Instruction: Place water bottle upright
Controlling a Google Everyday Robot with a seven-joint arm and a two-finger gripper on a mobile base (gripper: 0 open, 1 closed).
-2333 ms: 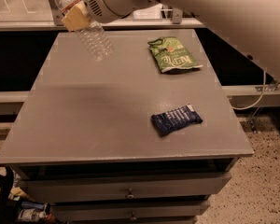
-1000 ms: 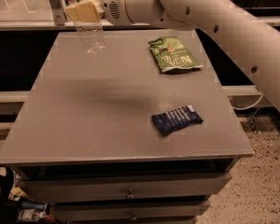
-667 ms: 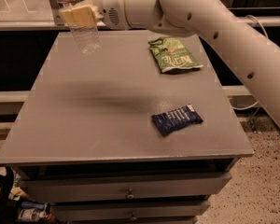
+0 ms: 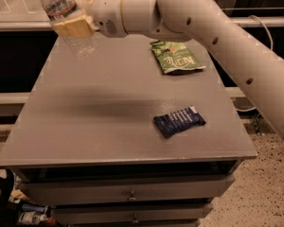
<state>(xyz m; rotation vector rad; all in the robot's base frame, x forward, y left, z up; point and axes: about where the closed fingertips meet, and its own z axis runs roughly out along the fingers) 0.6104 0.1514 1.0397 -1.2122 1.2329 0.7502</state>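
The water bottle (image 4: 66, 20) is clear ribbed plastic with a pale label with red marks near its shoulder. It hangs nearly upright, leaning a little left, above the far left corner of the grey table (image 4: 99, 112). Its top is cut off by the upper edge of the view. My gripper (image 4: 75, 25) is shut on the water bottle around its middle, with tan finger pads (image 4: 73, 27) across it. The bottle's base is above the tabletop, not touching it.
A green snack bag (image 4: 175, 56) lies at the far right of the table. A dark blue snack packet (image 4: 179, 120) lies right of centre near the front. Drawers (image 4: 128, 193) sit under the tabletop. My white arm (image 4: 217, 37) spans the upper right.
My gripper has shifted left with the bottle and turned it from a clear tilt to nearly upright. The snack bags have not moved.
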